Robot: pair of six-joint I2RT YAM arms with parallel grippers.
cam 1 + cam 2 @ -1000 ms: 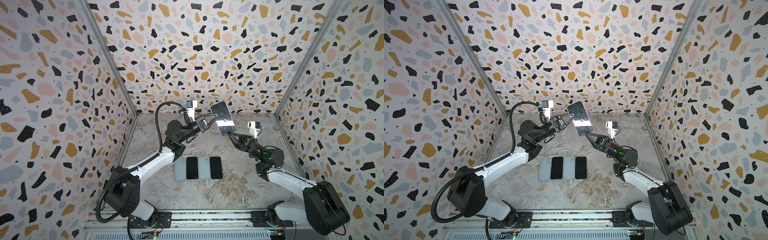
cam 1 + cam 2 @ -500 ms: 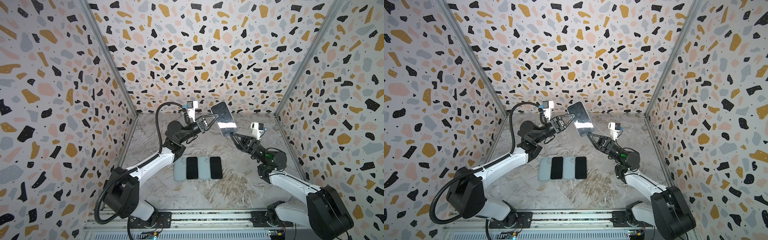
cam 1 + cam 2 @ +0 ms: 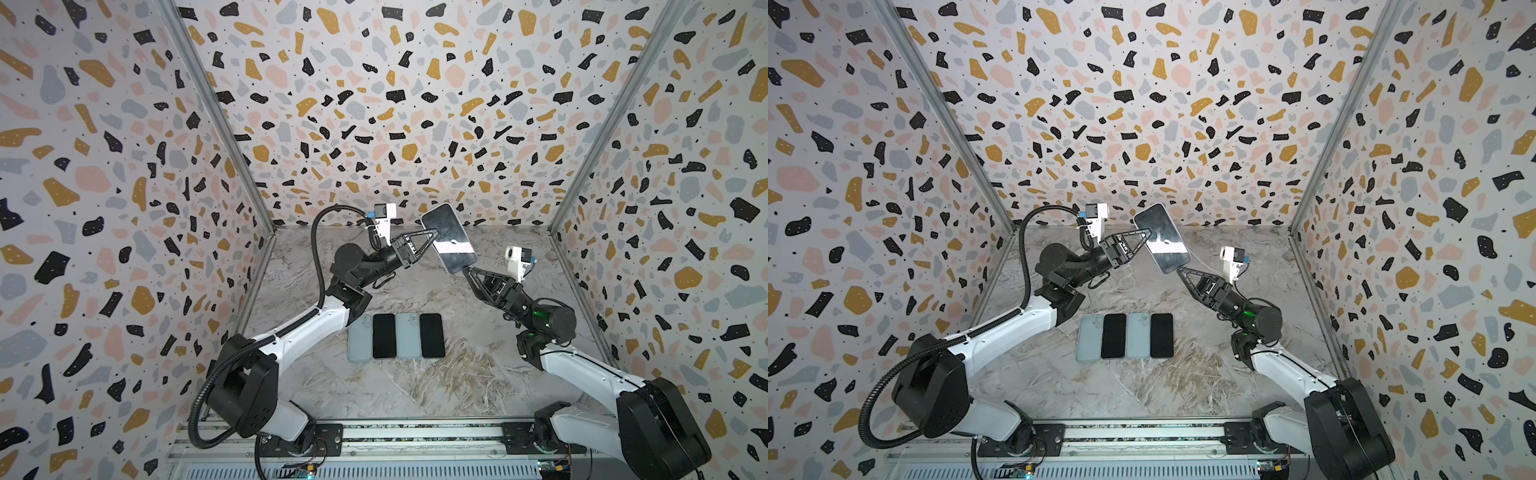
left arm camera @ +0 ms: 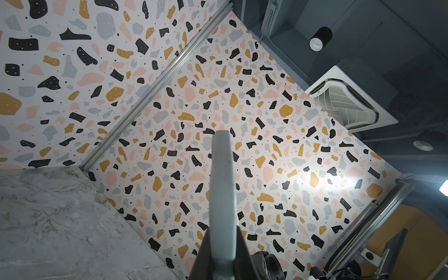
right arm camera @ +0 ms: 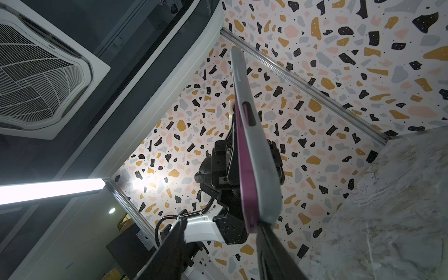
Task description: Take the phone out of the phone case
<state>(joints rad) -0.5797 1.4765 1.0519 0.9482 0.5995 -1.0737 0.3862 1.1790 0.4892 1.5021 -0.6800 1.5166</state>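
Right gripper (image 3: 468, 271) has shifted slightly toward 4 o'clock; its jaws stand part open at the lower end of the phone (image 3: 449, 239). Left gripper (image 3: 433, 234) clamps the phone case (image 5: 261, 157) aloft. You see a row of phones and cases (image 3: 407, 336) lying at 6 o'clock, well clear.

Pale grey phone case (image 5: 260, 155), magenta-edged phone (image 5: 243, 174) with black screen, white walls (image 3: 374, 104) speckled black, ochre, pink and grey, grey-veined marble worktop (image 3: 415, 395), four handsets (image 3: 407, 336) alternating pale blue-grey and black.
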